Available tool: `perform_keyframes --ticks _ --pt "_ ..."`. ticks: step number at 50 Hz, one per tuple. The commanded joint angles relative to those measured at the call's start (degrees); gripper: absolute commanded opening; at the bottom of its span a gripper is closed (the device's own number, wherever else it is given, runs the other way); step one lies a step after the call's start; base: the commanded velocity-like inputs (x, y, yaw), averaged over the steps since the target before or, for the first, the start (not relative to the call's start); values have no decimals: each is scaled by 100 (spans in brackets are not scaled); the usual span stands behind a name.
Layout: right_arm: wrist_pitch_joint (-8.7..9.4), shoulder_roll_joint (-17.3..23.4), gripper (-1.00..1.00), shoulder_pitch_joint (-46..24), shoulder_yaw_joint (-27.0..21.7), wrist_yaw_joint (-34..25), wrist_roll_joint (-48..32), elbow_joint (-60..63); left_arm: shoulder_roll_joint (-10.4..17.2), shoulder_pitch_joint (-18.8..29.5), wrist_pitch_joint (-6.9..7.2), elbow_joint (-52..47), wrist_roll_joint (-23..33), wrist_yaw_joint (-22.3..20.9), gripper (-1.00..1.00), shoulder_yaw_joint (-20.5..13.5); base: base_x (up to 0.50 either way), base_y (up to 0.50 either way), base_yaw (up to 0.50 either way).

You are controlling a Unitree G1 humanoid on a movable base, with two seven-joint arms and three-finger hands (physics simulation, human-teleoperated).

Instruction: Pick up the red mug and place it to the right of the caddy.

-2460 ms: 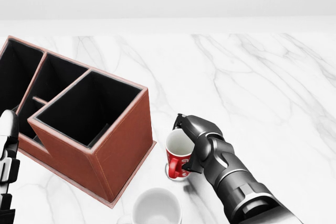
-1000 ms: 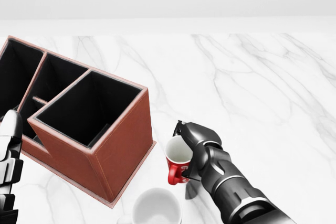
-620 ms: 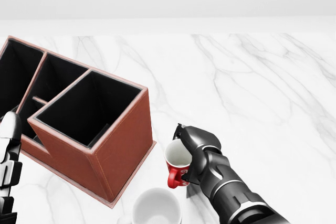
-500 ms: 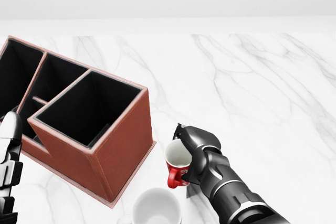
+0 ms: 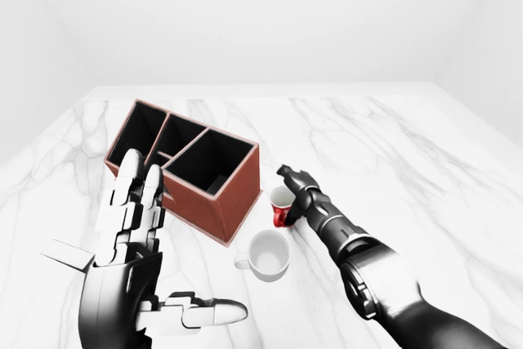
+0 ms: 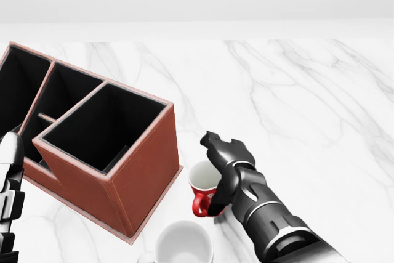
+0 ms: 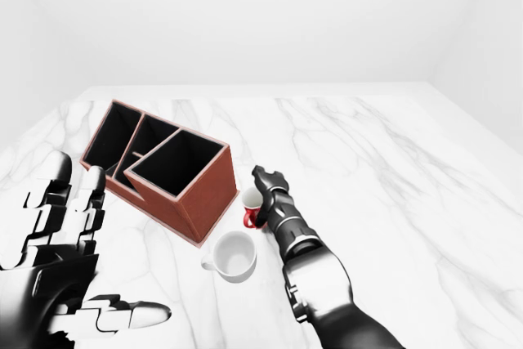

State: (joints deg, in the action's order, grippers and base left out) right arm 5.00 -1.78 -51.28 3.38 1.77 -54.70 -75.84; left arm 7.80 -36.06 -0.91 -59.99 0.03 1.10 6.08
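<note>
While the red mug stands on the marble desk just right of the brown caddy, the right robot hand has its fingers around the mug's side. The mug looks set where the task wants it. A white mug sits near, toward the bottom of the head view. The left robot hand is raised with flat, unclenched fingers, holding nothing.
</note>
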Motion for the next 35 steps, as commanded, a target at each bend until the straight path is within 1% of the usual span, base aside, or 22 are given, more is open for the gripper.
perform_keyframes --ticks 1,4,7,9,16,21,23,25,28,30,32,33,34,35 --pt "0 -131 100 993 258 541 3 -176 52 -24 -47 0 3 35 100 20 0 0 0" --pt "0 -130 100 1014 263 538 -4 -172 38 -5 -24 0 0 24 100 10 0 0 0" --pt "0 -125 100 1011 260 538 -7 -170 31 -13 -33 0 -4 16 100 -1 0 0 0" --pt "0 -116 100 1022 258 544 -8 -176 39 -39 -68 0 -27 19 100 -20 0 0 0" --pt "0 -103 100 1058 282 572 -54 -175 87 -28 -67 0 -75 66 100 -56 0 0 0" --pt "0 -56 100 935 267 467 -26 -95 32 84 81 0 32 36 100 20 0 0 0" --pt "0 -39 100 903 278 424 -16 -65 4 71 68 0 58 7 100 35 0 0 0" --pt "0 -18 100 875 307 397 -29 -19 -14 82 88 0 40 -14 100 7 1 0 0" --pt "0 54 100 731 328 217 -17 205 -53 136 168 0 107 -35 100 55 0 0 0" --pt "0 96 100 626 307 107 32 289 -89 135 172 0 165 -61 100 95 0 0 0" --pt "0 161 91 494 287 -106 86 514 -115 101 143 0 175 -93 100 92 0 0 0" --pt "0 167 91 504 291 -170 107 606 -118 103 143 0 151 -103 100 62 0 0 0" --pt "0 184 99 535 321 -307 94 849 -112 110 150 0 87 -108 100 -1 0 0 0" --pt "0 185 100 599 343 -466 87 1110 -108 115 153 0 64 -109 100 -21 0 0 0"
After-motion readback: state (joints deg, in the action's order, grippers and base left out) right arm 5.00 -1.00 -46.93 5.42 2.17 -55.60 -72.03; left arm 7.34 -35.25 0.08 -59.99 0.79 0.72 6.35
